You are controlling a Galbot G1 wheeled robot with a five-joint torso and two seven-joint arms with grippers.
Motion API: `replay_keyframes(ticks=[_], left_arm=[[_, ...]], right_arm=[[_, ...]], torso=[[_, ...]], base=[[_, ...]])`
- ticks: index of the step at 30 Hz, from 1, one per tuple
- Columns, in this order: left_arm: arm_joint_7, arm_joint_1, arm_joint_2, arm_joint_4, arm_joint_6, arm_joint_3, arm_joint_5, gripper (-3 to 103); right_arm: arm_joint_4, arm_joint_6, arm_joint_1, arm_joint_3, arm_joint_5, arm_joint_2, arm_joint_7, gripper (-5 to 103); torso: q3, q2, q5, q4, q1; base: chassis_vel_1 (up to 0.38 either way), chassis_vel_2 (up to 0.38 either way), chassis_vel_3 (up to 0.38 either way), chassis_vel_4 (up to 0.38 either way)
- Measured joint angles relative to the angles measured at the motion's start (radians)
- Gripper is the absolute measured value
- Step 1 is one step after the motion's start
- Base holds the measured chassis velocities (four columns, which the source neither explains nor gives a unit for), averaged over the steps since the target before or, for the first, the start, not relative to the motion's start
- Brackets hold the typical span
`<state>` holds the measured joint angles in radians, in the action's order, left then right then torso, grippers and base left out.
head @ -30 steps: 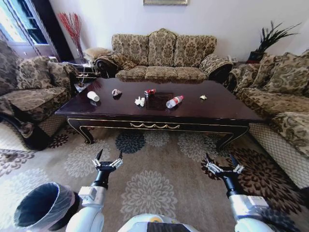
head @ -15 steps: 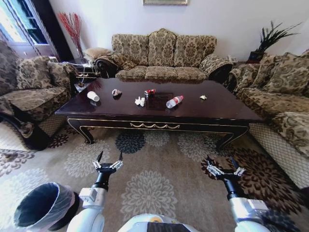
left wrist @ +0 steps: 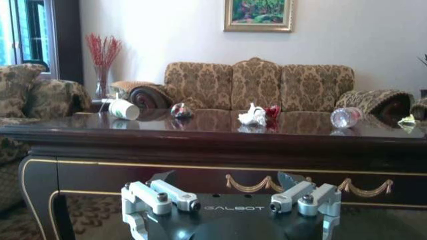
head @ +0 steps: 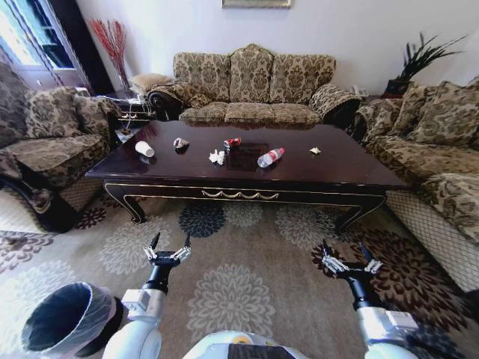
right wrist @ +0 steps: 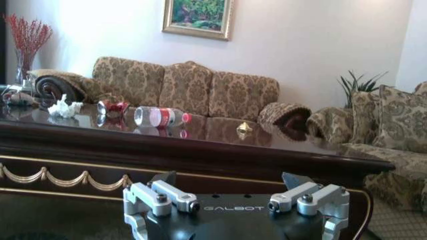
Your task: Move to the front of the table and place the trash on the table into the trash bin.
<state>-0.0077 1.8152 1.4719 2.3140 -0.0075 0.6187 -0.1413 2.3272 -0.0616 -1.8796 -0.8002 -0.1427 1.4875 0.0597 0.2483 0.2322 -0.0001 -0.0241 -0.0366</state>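
- The left claw [head: 168, 250] and right claw [head: 348, 260] hang spread and empty over the rug.
- The clear plastic bottle [head: 270, 157] lies sideways on the shiny brown tabletop [head: 337, 170]; it could roll if bumped.

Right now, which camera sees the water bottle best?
The right wrist view: the bottle lies side-on on the table, its label and red cap plain. The head view shows it small, from above. The left wrist view shows it end-on, a round blur.
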Motion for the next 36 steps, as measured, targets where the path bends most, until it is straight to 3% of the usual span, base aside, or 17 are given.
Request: replay_keyframes(ticks=[16,21,22,23,24,25,26,30,36], left_arm=[[0.0,-0.004,0.0,-0.002,0.004,0.002,-0.003,100],[0.0,-0.004,0.005,0.0,0.003,0.001,-0.004,100],[-0.001,-0.004,0.008,0.001,0.003,0.001,-0.004,100],[-0.001,-0.004,0.008,0.001,0.003,0.001,-0.004,100],[0.0,-0.004,0.008,0.001,0.002,0.001,-0.004,100],[0.0,-0.004,0.008,0.001,0.002,0.002,-0.004,100],[0.0,-0.004,0.008,0.001,0.002,0.003,-0.004,100],[-0.001,-0.005,0.008,0.0,0.002,0.004,-0.009,100],[-0.002,-0.007,0.01,-0.013,0.002,0.009,-0.017,100]], right_arm=[[-0.01,-0.027,-0.002,0.007,0.031,-0.005,-0.007,100],[-0.007,-0.026,-0.002,0.01,0.039,-0.006,-0.006,100],[-0.01,-0.025,-0.001,0.012,0.042,-0.006,-0.004,100],[-0.01,-0.025,-0.001,0.012,0.042,-0.006,-0.004,100],[-0.009,-0.025,-0.002,0.011,0.045,-0.006,-0.003,100],[-0.009,-0.025,-0.002,0.011,0.046,-0.006,-0.002,100],[-0.011,-0.025,-0.002,0.012,0.048,-0.007,-0.001,100],[-0.014,-0.026,-0.002,0.013,0.053,-0.007,0.0,100],[-0.02,-0.038,0.0,0.016,0.051,-0.006,0.003,100]], torso=[[0.0,0.0,0.0,0.0,0.0],[0.0,0.0,-0.0018,0.0005,0.0],[0.001,-0.001,0.0025,-0.0008,-0.001],[0.001,-0.001,0.0025,-0.0008,-0.001],[0.0,0.0,-0.0013,0.0007,0.0],[0.0,0.0,-0.0028,-0.0002,0.0],[0.0,0.0,0.0011,0.0,0.0],[0.0,0.0,-0.0007,0.0002,0.0],[0.0,0.0,0.0006,0.0,0.0]], base=[[0.103,0.083,-0.114,-0.081],[0.349,0.18,-0.349,-0.148],[0.421,0.186,-0.369,-0.156],[0.421,0.186,-0.369,-0.156],[0.357,0.185,-0.369,-0.183],[0.357,0.177,-0.426,-0.183],[0.466,0.177,-0.496,-0.193],[0.463,0.209,-0.482,-0.219],[0.484,0.277,-0.484,-0.262]])
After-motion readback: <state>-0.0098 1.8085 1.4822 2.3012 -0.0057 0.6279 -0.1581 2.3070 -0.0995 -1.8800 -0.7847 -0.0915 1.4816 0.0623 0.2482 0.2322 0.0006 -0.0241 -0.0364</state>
